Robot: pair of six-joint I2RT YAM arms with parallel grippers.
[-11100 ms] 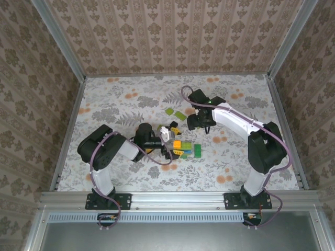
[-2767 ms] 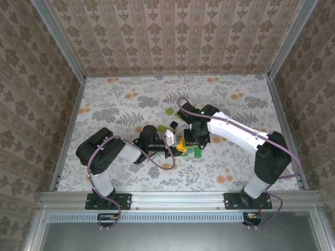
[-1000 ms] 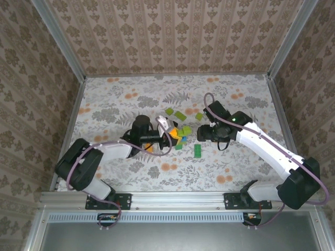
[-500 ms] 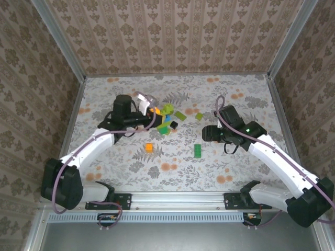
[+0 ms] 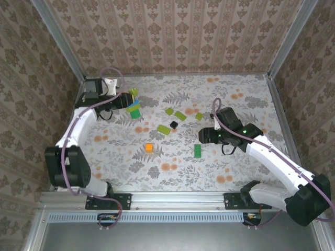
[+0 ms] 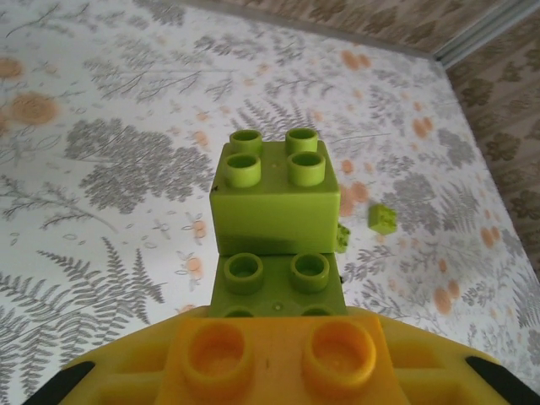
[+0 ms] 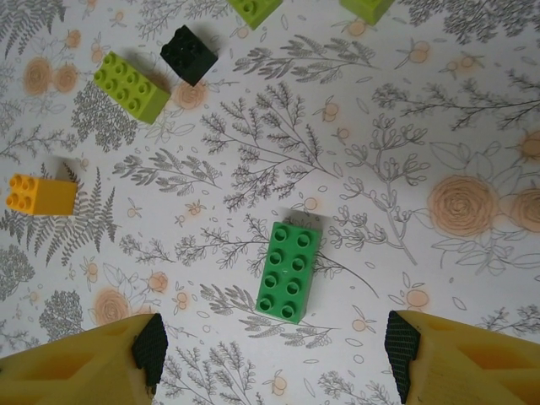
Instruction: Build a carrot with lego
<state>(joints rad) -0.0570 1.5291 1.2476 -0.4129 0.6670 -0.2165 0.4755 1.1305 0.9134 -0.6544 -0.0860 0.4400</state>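
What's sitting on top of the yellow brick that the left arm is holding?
Nothing; beyond the yellow brick is a lime-green brick, and a second lime-green brick is pressed onto that. Whatever is under the yellow brick is covered by it and the jaws.

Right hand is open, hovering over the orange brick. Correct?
Not quite. The right hand is open, but it hovers over the dark green brick, not the orange brick, which lies off to the side. The right wrist view shows it.
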